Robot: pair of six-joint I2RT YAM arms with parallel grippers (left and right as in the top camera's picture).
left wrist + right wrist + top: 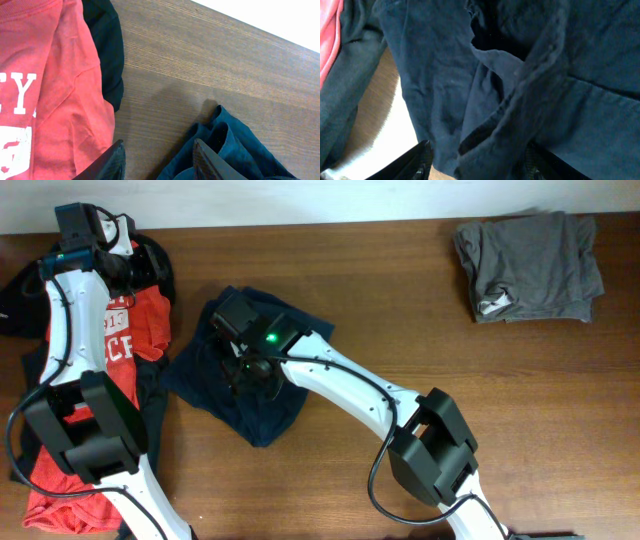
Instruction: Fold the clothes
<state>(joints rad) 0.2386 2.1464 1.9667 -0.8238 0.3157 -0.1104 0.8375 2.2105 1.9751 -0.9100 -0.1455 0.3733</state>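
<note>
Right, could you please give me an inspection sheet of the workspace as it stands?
Surface: brown wooden table.
Job's things: navy garment crumpled mid-table; red T-shirt and black pieces heaped at left.
Clutter: grey garment roughly folded, far right corner.
Grippers: left gripper fingers apart over bare wood; right gripper fingers apart over navy garment.
Cables: black cables looped along both arms.
Surroundings: pale strip beyond the table's far edge.
</note>
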